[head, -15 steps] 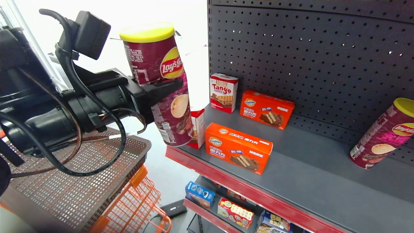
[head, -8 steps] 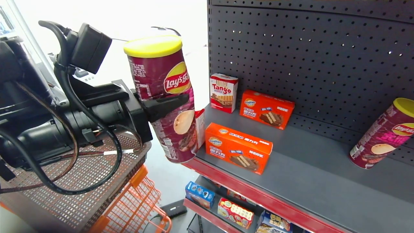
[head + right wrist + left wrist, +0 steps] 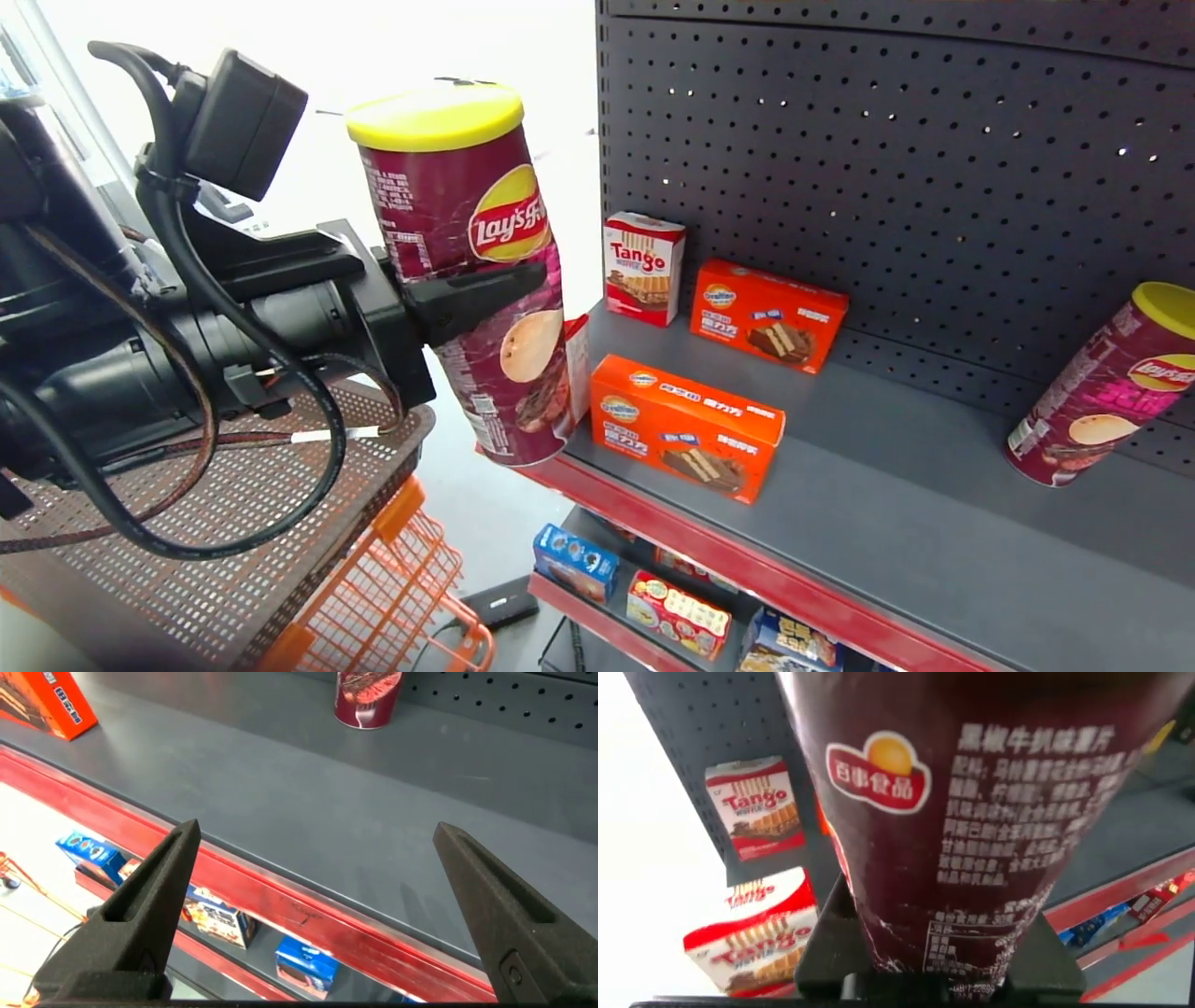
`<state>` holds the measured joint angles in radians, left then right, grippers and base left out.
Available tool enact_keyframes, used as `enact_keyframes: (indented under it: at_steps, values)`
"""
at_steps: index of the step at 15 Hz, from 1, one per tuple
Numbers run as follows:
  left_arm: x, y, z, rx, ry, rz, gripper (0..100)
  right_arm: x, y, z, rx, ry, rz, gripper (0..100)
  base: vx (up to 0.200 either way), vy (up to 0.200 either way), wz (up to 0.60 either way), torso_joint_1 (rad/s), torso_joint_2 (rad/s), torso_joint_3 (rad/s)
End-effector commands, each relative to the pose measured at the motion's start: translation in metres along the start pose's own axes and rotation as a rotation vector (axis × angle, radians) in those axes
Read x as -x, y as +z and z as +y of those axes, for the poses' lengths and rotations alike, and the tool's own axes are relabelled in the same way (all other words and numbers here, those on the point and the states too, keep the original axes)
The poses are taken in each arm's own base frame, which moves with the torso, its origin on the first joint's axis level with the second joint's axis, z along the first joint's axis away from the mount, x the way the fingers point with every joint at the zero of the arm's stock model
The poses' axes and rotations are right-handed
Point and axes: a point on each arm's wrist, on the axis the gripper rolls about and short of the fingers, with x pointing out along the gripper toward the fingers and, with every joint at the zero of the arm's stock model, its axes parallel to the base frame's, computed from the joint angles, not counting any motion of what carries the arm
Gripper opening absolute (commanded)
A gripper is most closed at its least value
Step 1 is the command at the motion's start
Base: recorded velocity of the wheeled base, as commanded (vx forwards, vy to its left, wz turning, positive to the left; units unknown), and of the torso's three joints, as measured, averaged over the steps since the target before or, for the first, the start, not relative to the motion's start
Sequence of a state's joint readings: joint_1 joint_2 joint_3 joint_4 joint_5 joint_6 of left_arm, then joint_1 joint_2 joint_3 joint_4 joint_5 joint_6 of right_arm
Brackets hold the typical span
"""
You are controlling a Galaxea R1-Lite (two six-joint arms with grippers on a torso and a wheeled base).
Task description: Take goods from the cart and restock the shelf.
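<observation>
Left hand [image 3: 484,287] with chip can [image 3: 448,201], at about the same height.

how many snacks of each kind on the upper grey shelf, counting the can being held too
chip cans: 2
orange boxes: 2
red and white wafer boxes: 2
total: 6

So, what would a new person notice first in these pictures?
The tall maroon chip can with a yellow lid, held by the left fingers at the left end of the grey shelf. Then two orange boxes on it, and a second can standing upright far right.
</observation>
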<state>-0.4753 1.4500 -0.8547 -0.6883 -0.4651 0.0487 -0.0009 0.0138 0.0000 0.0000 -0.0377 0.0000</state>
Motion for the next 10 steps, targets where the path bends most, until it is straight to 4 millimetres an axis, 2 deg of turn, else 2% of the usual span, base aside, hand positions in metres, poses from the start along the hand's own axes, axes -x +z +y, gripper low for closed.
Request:
enact_keyframes:
  at_steps: [1,9,10]
  values:
    - [-0.0006,-0.0008,0.0002,0.001,0.000,0.002,0,-0.0001,0.0000,0.0000,0.000,0.000,0.002,100,0.000,0.000,-0.60,-0.002,-0.01,0.002]
    - [-0.0014,-0.0011,0.0006,0.004,0.002,0.002,0,-0.0001,0.0000,0.0000,0.000,-0.001,0.002,100,0.000,0.000,-0.60,-0.001,0.00,0.002]
    - [-0.0009,-0.0012,0.0004,0.005,0.002,0.001,0,-0.0001,0.0000,0.0000,0.000,-0.001,0.002,100,0.000,0.000,0.00,0.000,0.00,0.000]
